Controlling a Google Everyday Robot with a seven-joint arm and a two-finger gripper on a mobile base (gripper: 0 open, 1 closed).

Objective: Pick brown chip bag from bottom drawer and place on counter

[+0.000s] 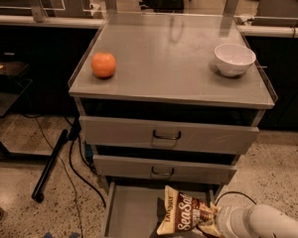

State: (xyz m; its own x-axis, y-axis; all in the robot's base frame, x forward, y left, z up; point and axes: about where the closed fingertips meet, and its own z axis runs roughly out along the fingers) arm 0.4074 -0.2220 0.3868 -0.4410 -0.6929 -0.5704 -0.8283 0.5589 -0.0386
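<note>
The brown chip bag (183, 214), dark brown and cream with white "Sea Salt" lettering, hangs from my gripper over the pulled-out bottom drawer (131, 213) at the lower middle of the camera view. My gripper (211, 221) comes in from the lower right on a white arm and sits at the bag's right end, touching the crinkled foil. The counter (169, 58) is the flat grey cabinet top above the drawers, far above the gripper.
An orange (103, 64) sits on the counter's left side and a white bowl (234, 59) on its right. Two shut drawer fronts with loop handles (167, 135) lie between counter and open drawer. Black cables and a dark bar (52, 165) lie on the floor at left.
</note>
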